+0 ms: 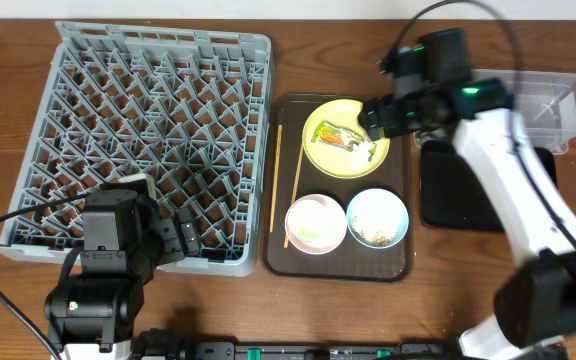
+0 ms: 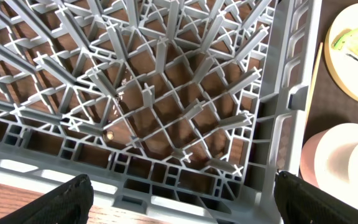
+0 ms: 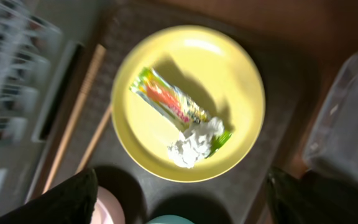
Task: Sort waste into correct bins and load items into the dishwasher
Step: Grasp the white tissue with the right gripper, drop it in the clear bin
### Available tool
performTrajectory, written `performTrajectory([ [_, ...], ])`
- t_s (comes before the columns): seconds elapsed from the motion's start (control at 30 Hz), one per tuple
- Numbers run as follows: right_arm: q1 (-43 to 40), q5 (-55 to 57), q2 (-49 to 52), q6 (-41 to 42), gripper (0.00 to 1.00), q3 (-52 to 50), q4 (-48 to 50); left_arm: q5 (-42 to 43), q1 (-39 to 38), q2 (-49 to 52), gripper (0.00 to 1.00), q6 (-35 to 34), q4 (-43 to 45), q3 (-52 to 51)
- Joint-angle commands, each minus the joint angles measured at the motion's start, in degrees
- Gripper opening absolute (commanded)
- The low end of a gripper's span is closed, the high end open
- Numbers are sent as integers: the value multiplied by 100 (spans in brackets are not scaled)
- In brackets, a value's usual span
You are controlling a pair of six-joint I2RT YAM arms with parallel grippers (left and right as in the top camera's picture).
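The yellow plate (image 1: 345, 138) lies on the brown serving tray (image 1: 398, 262) with the green-yellow wrapper (image 3: 170, 98) and crumpled white tissue (image 3: 193, 144) on it. My right gripper (image 3: 182, 199) is open and empty, above the plate (image 3: 188, 102); it also shows in the overhead view (image 1: 378, 118). A white bowl (image 1: 315, 224) and a light blue bowl (image 1: 377, 218) holding crumbs sit at the tray's front. Chopsticks (image 1: 277, 175) lie along its left side. My left gripper (image 2: 182, 199) is open and empty over the grey dish rack's (image 1: 148, 140) front right corner.
A clear plastic tub (image 1: 553, 105) stands at the far right, with a black tray (image 1: 468, 190) in front of it, partly under my right arm. The rack's wall (image 2: 272, 124) borders the serving tray.
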Motion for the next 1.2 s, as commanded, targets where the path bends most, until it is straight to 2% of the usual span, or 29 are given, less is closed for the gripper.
performTrajectory([
  [0.0, 249, 726, 363, 737, 76, 70, -22, -7, -7, -11, 93, -70, -11, 114],
  [0.3, 568, 914, 1449, 1567, 70, 70, 39, -7, -7, -11, 93, -70, -11, 111],
  [0.43, 601, 918, 1714, 1615, 47, 70, 83, -7, -7, -11, 93, -70, -11, 111],
  [0.6, 579, 916, 1746, 1676, 14, 81, 149, -7, -7, -11, 93, -70, -13, 111],
  [0.7, 542, 894, 1596, 1672, 1, 155, 9, -7, -7, -11, 93, -70, -13, 111],
  [0.87, 369, 1193, 901, 1421, 1, 540, -238, -7, -7, -11, 93, -70, -11, 111],
  [1.17, -437, 3053, -343, 1196, 1, 763, -70, -7, -7, -11, 93, -70, -9, 111],
])
